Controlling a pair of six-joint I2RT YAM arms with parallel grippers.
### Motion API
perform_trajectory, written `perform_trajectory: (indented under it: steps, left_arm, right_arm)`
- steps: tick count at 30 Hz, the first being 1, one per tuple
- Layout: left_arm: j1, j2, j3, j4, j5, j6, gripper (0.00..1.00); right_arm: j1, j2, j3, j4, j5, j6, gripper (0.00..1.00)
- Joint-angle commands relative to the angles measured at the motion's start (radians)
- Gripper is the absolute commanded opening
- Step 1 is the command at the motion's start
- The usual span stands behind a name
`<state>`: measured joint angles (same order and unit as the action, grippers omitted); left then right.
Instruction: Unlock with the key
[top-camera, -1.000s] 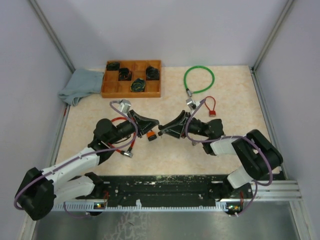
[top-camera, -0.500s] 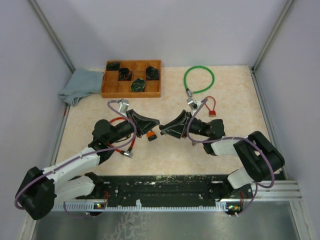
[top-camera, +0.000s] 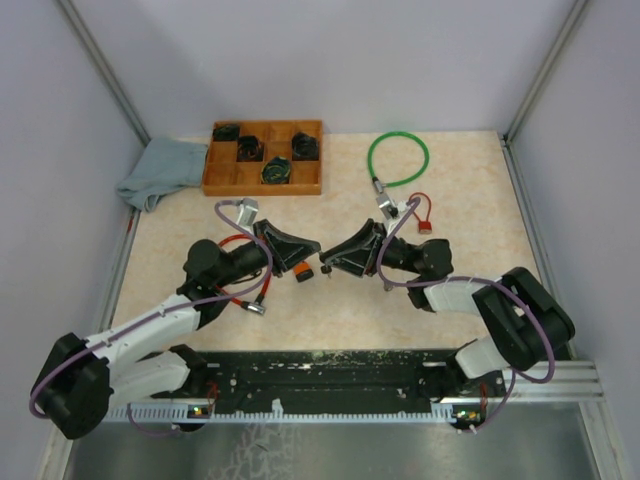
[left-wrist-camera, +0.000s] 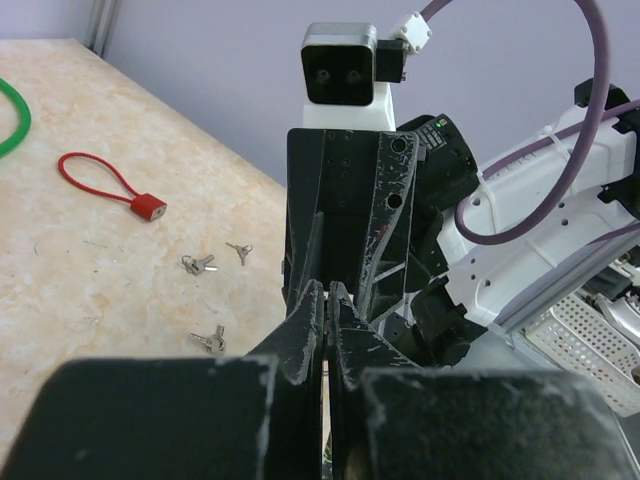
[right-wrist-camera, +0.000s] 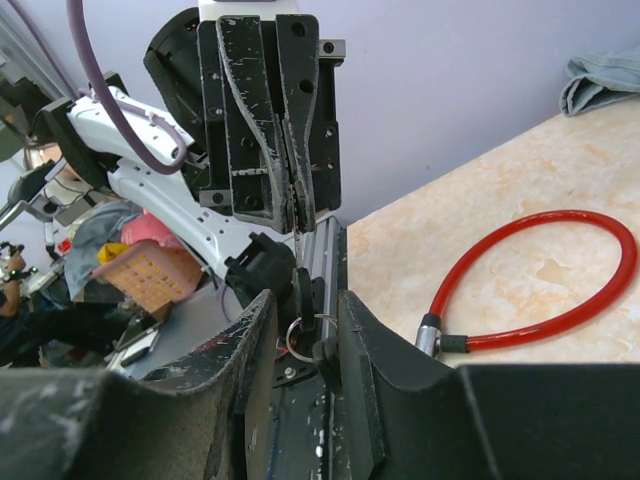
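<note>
Vs. a sec. ago, the right arm's elbow has been swung outward and the right gripper (top-camera: 333, 263) drawn back slightly from the left gripper (top-camera: 296, 262). A small gap is now seen btwn them, so insertion is judged not yet done, poss. being re-aimed. The left gripper is clenched tight, apparently on the thin blade of the key at its tips, mid-table. The small black-headed ringed key (right-wrist-camera: 303, 291) is pinched btwn the part-closed right fingers, pointed toward the left gripper. The keyhole can't be made out.
</note>
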<state>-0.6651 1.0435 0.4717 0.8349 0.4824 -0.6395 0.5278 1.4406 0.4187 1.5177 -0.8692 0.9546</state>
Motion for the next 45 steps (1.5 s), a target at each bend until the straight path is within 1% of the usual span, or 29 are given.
perform_trajectory:
  steps: [1, 9, 12, 15, 16, 18, 19, 21, 24, 25, 27, 31, 32, 35, 39, 41, 45]
  left_arm:
    - [0.0, 0.011, -0.011, 0.069, 0.034, -0.018, 0.0]
    - [-0.002, 0.037, -0.013, 0.105, 0.049, -0.042, 0.0]
    - [-0.004, 0.035, -0.016, 0.112, 0.048, -0.046, 0.0]
    - [-0.005, 0.036, -0.013, 0.099, 0.039, -0.047, 0.0]
    - [-0.004, 0.035, -0.011, 0.086, 0.031, -0.044, 0.0]
    - [-0.004, 0.027, 0.001, 0.028, 0.011, -0.032, 0.05]
    - [-0.005, 0.022, 0.006, -0.004, -0.001, -0.021, 0.1]
    - [-0.005, 0.009, 0.011, -0.06, -0.033, -0.005, 0.25]
    - [-0.005, 0.009, 0.033, -0.19, -0.106, 0.015, 0.49]
    - [-0.005, 0.01, 0.049, -0.251, -0.135, 0.02, 0.53]
    - [-0.005, 0.016, 0.081, -0.366, -0.195, 0.025, 0.58]
    - [-0.005, 0.058, 0.169, -0.644, -0.367, 0.021, 0.67]
    - [-0.007, 0.075, 0.193, -0.74, -0.405, 0.018, 0.7]
    - [-0.007, 0.148, 0.266, -0.915, -0.483, -0.006, 0.77]
    - [-0.019, 0.274, 0.377, -1.102, -0.567, -0.054, 0.83]
    - [-0.031, 0.347, 0.44, -1.194, -0.618, -0.086, 0.84]
    - [-0.053, 0.492, 0.56, -1.327, -0.673, -0.124, 0.86]
  right_arm:
    - [-0.005, -0.017, 0.004, 0.209, 0.008, 0.005, 0.28]
    - [-0.005, -0.017, 0.004, 0.209, 0.002, 0.003, 0.18]
    - [-0.006, -0.017, 0.006, 0.208, 0.001, 0.005, 0.11]
    - [-0.005, -0.019, 0.002, 0.208, 0.001, 0.004, 0.01]
    - [-0.005, -0.021, -0.001, 0.208, 0.001, 0.005, 0.0]
    - [-0.006, -0.024, -0.011, 0.198, 0.008, 0.0, 0.0]
    - [-0.005, -0.026, -0.017, 0.181, 0.019, -0.006, 0.0]
    - [-0.005, -0.034, -0.029, 0.127, 0.049, -0.035, 0.0]
    - [-0.005, -0.051, -0.048, 0.038, 0.09, -0.079, 0.0]
    - [-0.005, -0.059, -0.051, 0.011, 0.098, -0.093, 0.0]
    - [-0.005, -0.077, -0.063, -0.045, 0.122, -0.124, 0.0]
    - [-0.005, -0.121, -0.098, -0.186, 0.19, -0.205, 0.0]
    - [-0.005, -0.133, -0.106, -0.234, 0.209, -0.224, 0.0]
    - [-0.005, -0.177, -0.115, -0.39, 0.259, -0.286, 0.0]
    - [-0.005, -0.236, -0.134, -0.529, 0.322, -0.362, 0.0]
    - [-0.005, -0.27, -0.149, -0.592, 0.362, -0.4, 0.0]
    - [-0.005, -0.339, -0.18, -0.645, 0.416, -0.455, 0.0]
